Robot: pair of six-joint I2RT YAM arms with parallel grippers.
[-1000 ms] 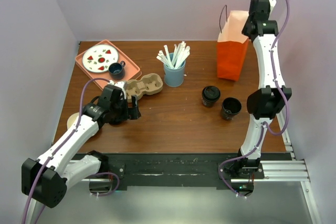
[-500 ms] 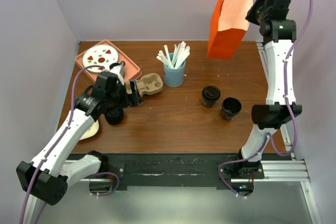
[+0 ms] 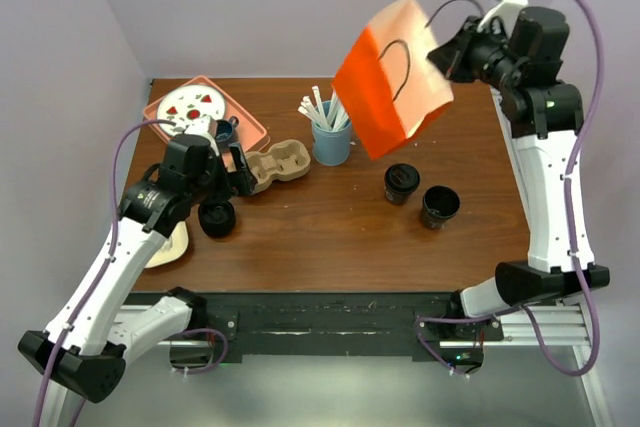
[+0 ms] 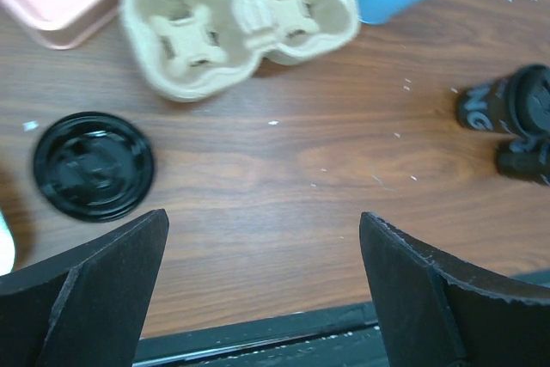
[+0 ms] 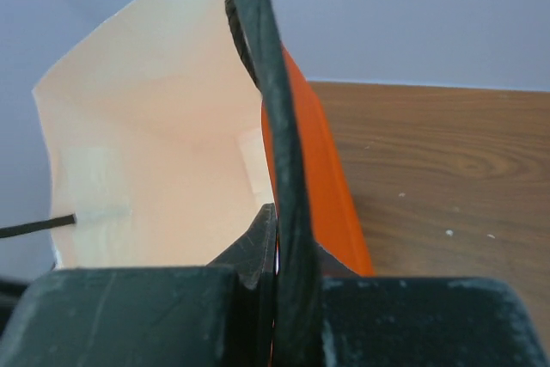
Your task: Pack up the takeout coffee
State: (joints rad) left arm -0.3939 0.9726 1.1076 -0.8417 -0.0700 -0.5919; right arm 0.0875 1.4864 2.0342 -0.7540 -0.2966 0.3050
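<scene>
Two black takeout cups sit on the desk (image 3: 330,237), right of centre: a lidded cup (image 3: 402,183) and, just beside it, a second cup (image 3: 440,206) whose top I cannot make out. The right claw (image 3: 452,50) is clamped on the black rope handle (image 5: 275,169) of the orange paper bag (image 3: 392,77), which hangs tilted in the air above the far side of the desk, its pale inside facing the wrist camera. The left claw (image 4: 263,238) hovers spread wide and holding nothing over the left part of the desk. Under it lie a cardboard cup carrier (image 4: 241,23) and, apart from it, a loose black lid (image 4: 93,165) flat on the wood. A blue cup of white straws (image 3: 331,137) stands just right of the carrier.
</scene>
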